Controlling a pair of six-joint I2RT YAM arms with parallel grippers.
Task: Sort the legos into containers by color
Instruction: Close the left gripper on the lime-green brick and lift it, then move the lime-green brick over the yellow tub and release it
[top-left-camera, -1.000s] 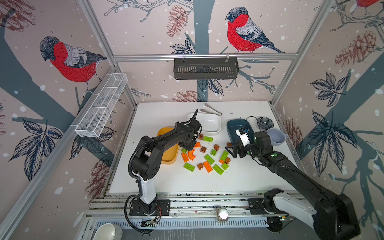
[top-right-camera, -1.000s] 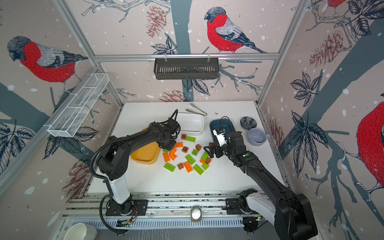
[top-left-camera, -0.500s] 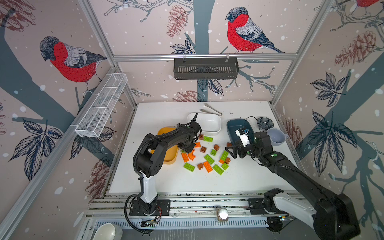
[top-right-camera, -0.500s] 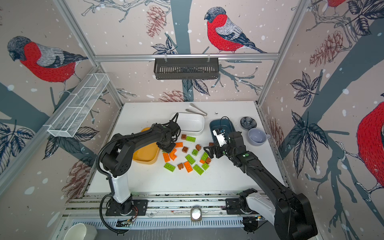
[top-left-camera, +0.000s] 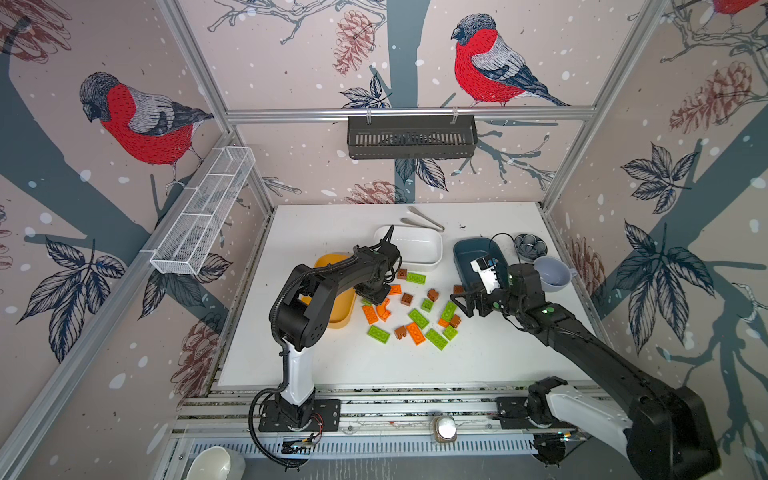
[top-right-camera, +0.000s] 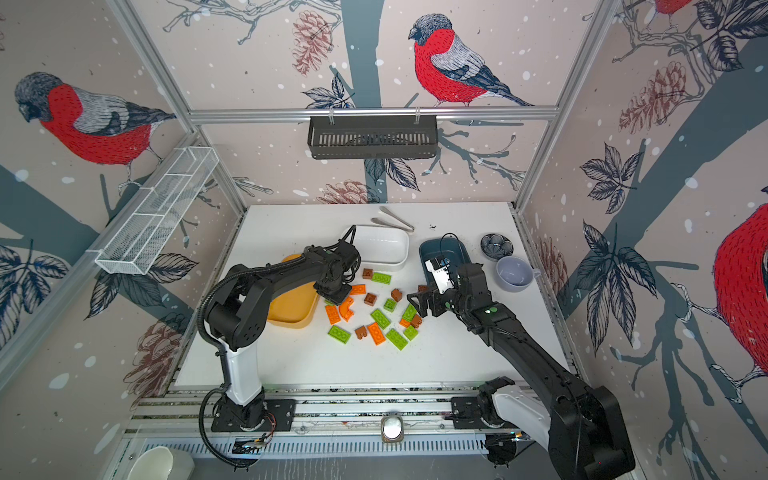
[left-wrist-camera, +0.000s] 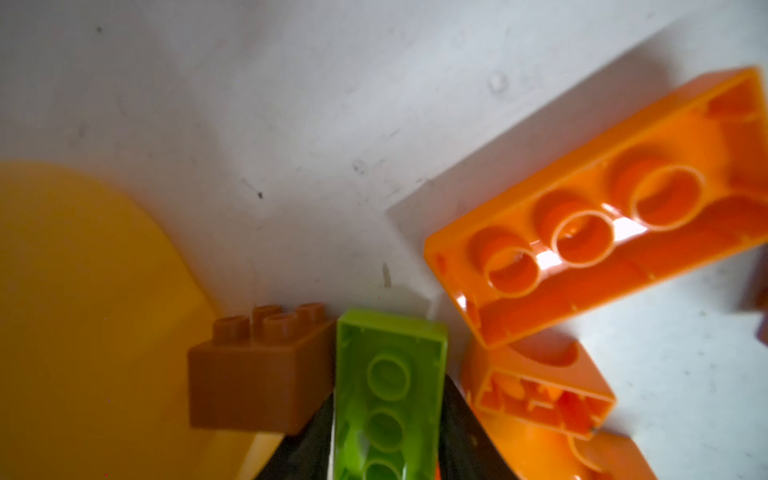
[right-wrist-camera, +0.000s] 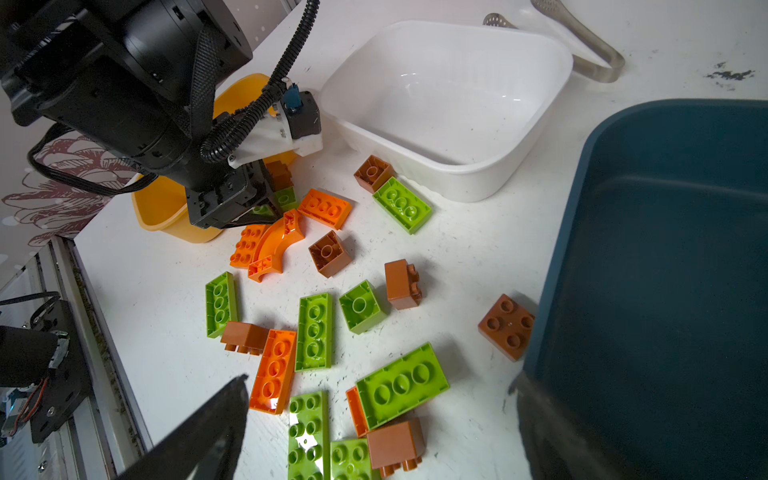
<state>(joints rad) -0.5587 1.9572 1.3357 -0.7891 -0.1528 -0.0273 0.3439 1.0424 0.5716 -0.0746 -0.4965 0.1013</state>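
Two hands we saw: the left hand (top-left-camera: 376, 296) pinched a lime green brick (left-wrist-camera: 390, 374) beside the yellow tub (top-left-camera: 338, 320); the right hand (top-left-camera: 461, 305) hung wide open above scattered legos (top-left-camera: 417, 318).

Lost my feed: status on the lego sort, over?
Left gripper shut on lime green plastic brick by mustard yellow tub. Right gripper open over loose legos. Brown studded cube tight beside it.

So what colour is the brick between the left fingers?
The brick is lime green, clearest in the left wrist view.
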